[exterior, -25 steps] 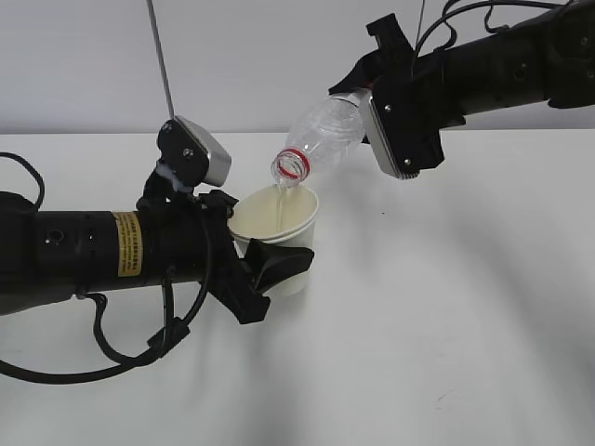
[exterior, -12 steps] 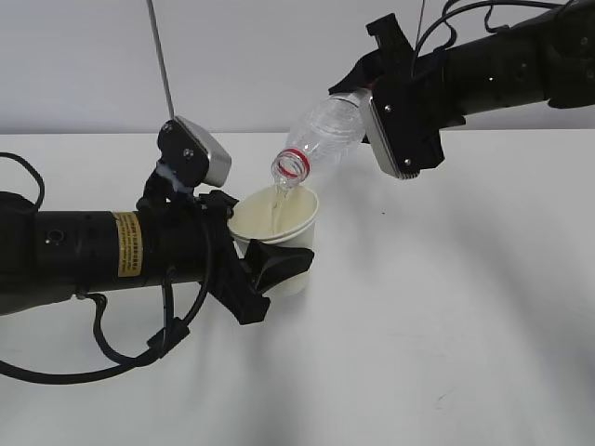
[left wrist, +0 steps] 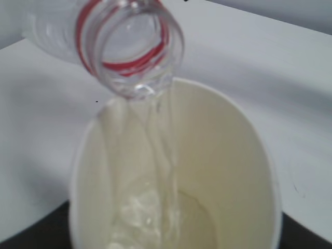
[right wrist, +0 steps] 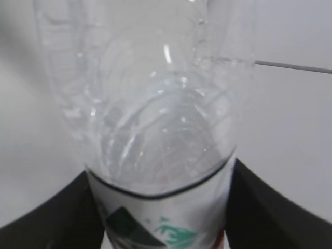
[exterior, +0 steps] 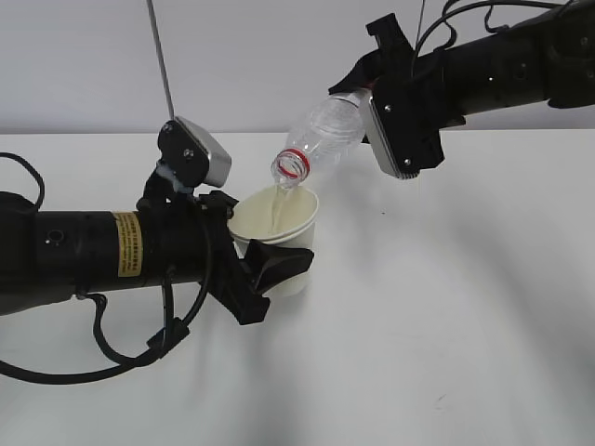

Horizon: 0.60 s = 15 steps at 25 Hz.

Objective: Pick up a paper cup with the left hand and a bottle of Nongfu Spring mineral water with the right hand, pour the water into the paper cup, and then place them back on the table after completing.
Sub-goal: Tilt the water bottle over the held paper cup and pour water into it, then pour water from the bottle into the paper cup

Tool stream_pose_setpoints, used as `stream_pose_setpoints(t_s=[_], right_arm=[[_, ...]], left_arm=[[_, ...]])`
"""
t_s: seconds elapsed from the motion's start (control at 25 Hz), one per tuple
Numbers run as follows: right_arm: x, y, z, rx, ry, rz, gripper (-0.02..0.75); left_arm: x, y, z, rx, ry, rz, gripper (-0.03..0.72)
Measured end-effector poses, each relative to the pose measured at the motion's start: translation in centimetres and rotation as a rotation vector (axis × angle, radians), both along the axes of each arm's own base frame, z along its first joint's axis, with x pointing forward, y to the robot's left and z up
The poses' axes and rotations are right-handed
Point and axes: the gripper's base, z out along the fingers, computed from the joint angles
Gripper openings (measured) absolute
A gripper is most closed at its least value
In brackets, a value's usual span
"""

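Water (left wrist: 161, 155) streams from our right hand (exterior: 367, 88)'s clamped bottle (exterior: 321, 139), at one o'clock, into the left hand (exterior: 246, 265)'s gripped paper cup (exterior: 279, 223); only the right wrist view shows the label (right wrist: 161, 223).

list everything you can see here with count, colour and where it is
paper cup: 1, cream white, centre left, held above the table
bottle: 1, clear with red neck ring, tilted, mouth over the cup
water: 1 stream, clear, running from bottle into the cup
table: 1, white, fills the lower scene
thin rod: 1, grey, upper left
left end effector: 1, black, shut on the paper cup
right end effector: 1, black, shut on the bottle
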Motion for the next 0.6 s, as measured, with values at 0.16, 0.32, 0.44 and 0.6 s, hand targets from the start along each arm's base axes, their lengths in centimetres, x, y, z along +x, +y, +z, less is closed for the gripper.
stream_pose_setpoints(t_s=[0.16, 0.32, 0.44, 0.6], right_arm=[[0.0, 0.0, 0.0, 0.0, 0.0, 0.0, 0.447], [0.0, 0.0, 0.0, -0.001, -0.001, 0.001, 0.447], [0.0, 0.0, 0.0, -0.004, -0.003, 0.003, 0.447], [0.0, 0.0, 0.0, -0.014, -0.012, 0.01, 0.447]], left_arm=[[0.03, 0.06, -0.14, 0.011, 0.004, 0.005, 0.41], [0.07, 0.08, -0.36, 0.021, 0.011, 0.009, 0.41], [0.1, 0.09, -0.56, 0.026, 0.017, 0.011, 0.41], [0.1, 0.09, -0.56, 0.026, 0.017, 0.011, 0.406]])
